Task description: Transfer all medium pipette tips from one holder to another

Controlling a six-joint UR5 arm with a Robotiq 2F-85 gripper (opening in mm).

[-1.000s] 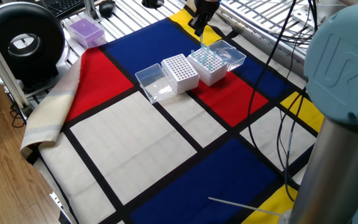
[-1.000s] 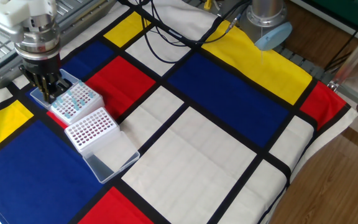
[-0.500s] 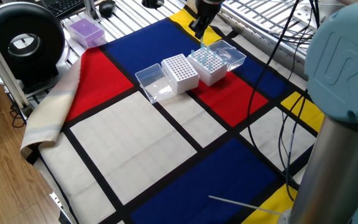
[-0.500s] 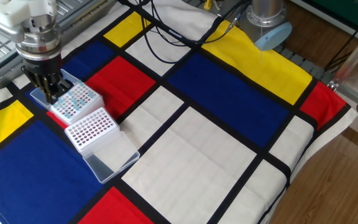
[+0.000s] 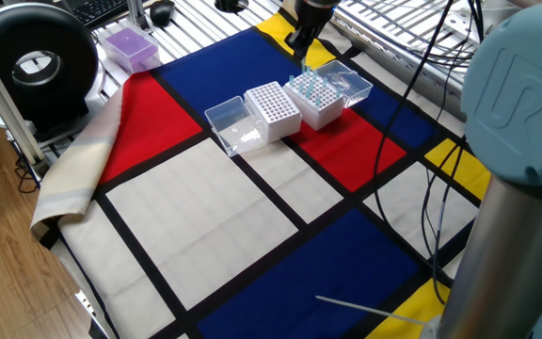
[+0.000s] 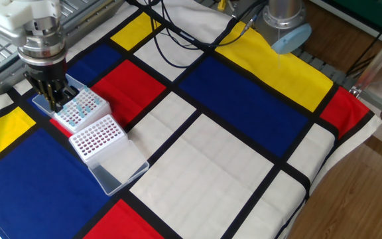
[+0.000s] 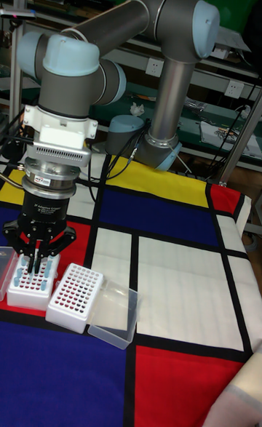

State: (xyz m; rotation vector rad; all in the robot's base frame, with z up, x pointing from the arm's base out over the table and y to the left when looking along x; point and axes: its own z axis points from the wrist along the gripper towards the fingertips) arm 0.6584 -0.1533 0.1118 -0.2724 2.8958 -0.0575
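Note:
A white rack [image 5: 316, 98] [image 6: 78, 110] [image 7: 28, 279] holds several pale blue medium pipette tips [image 5: 310, 88] standing upright. Beside it stands a second white rack [image 5: 273, 106] [image 6: 97, 137] [image 7: 73, 289] whose holes look empty. My gripper [image 5: 304, 53] [image 6: 54, 101] [image 7: 36, 256] hangs directly over the far end of the filled rack, fingers pointing down and close together. A thin pale tip [image 5: 306, 66] shows just under the fingers, above the rack.
One clear lid [image 5: 231, 124] [image 6: 117, 166] [image 7: 113, 316] lies open next to the empty rack, another [image 5: 350, 81] behind the filled one. A purple box [image 5: 130, 46] and a black round device [image 5: 34, 62] sit beyond the cloth. Cables [image 6: 192, 41] trail toward the arm's base [image 6: 284, 26].
The gripper has lowered slightly over the filled rack, with the thin tip still under its fingers. The racks and lids have not moved.

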